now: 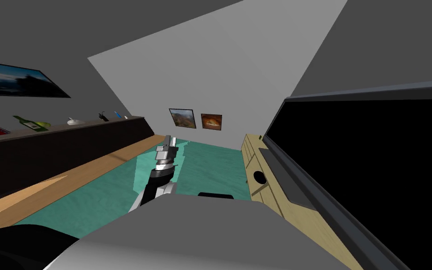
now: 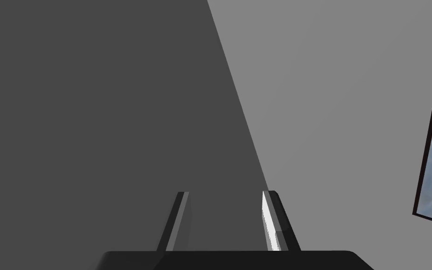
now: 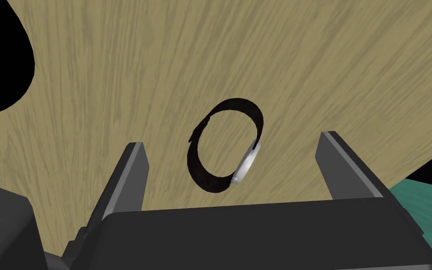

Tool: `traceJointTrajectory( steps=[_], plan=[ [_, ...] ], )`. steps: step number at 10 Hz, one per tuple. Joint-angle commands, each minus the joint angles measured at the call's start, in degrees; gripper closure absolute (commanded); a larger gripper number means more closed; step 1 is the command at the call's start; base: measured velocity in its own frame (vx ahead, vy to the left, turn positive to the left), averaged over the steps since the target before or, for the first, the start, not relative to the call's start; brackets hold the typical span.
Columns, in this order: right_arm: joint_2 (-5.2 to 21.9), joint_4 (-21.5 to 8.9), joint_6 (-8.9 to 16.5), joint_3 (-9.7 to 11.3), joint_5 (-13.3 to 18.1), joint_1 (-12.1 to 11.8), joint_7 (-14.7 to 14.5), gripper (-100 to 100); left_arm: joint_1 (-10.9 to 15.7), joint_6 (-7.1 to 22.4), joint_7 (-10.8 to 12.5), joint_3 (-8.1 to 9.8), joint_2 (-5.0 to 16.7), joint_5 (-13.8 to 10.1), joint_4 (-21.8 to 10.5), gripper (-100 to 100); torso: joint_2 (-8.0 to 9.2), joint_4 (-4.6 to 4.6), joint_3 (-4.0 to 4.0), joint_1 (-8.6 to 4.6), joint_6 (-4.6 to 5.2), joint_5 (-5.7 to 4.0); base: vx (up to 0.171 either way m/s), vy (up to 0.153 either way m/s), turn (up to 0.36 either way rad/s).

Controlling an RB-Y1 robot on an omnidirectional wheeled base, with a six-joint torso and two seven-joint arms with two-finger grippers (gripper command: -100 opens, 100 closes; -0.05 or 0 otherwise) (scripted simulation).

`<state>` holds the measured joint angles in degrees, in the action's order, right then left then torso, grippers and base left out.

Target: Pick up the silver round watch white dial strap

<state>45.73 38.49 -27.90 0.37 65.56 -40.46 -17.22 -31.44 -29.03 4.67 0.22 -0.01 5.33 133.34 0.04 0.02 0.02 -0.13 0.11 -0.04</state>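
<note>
The watch (image 3: 245, 165) stands on edge on a pale wooden top (image 3: 327, 70). It has a black strap loop (image 3: 196, 159) and a silver round case; the dial is turned away. My right gripper (image 3: 233, 139) is open just above it, one finger on each side of the loop, and neither finger touches it. My left gripper (image 1: 171, 139) is raised in front of me, above the teal floor. Its fingers (image 2: 269, 220) stand a little apart with nothing between them.
The wooden cabinet (image 1: 257, 154) runs along my right, with a round black hole (image 1: 259, 177) in its top and a large black screen (image 1: 365, 178) on it. A dark long counter (image 1: 60, 145) with a bottle and small items lines the left. Teal floor (image 1: 210, 164) lies between.
</note>
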Motion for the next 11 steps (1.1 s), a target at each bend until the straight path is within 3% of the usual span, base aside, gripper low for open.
traceJointTrajectory(
  steps=[1,2,3,7,8,9,10,11],
  plan=[
    [-1.11,-1.68,0.32,0.14,-0.4,1.16,-1.53,-100,0.0,0.0,0.0,0.0,0.0,0.0,0.0,0,0.0,0.0,0.0,0.0,0.0,0.0,-0.02,-0.054,0.036],
    [-0.84,-1.6,0.04,-0.1,-0.34,1.03,-1.29,-100,0.0,0.0,0.0,0.0,0.0,0.0,0.0,0,0.02,0.0,0.01,0.0,0.0,0.0,-0.009,-0.025,0.011],
    [-0.92,-1.77,0.04,-0.11,-0.38,1.12,-1.6,100,0.0,0.0,0.0,0.0,0.0,0.0,0.0,0,-0.01,0.0,0.0,0.09,0.01,0.02,0.0,0.0,0.0],
    [-0.84,-1.72,-0.07,0.06,-0.19,1.07,-1.85,100,0.0,0.0,0.0,0.0,0.0,0.0,0.0,0,0.0,0.06,0.03,0.25,0.15,0.1,0.0,-0.001,0.011],
    [-0.82,-1.68,-0.12,0.12,-0.13,1.08,-1.95,0,0.0,0.0,0.0,0.0,0.0,0.0,0.0,0,0.02,0.08,0.05,0.28,0.2,0.13,0.0,0.0,0.011],
    [0.9,-0.6,-1.55,-1.12,-0.11,-0.25,-0.95,100,0.0,0.0,0.0,0.0,0.0,0.0,0.0,0,0.04,0.1,0.07,0.3,0.26,0.15,0.016,0.069,-0.104],
    [0.06,-1.64,-1.08,-0.79,-0.25,0.61,-2.14,100,-0.01,0.0,0.0,-0.01,-0.01,0.0,0.0,0,0.05,0.09,0.07,0.56,0.35,0.24,0.008,0.044,-0.041],
    [0.19,-1.69,-1.36,-0.92,-0.26,0.49,-2.16,0,0.0,0.0,0.0,-0.01,-0.01,0.0,0.0,0,0.07,0.13,0.1,0.54,0.31,0.22,0.0,0.007,0.001]
  ],
)
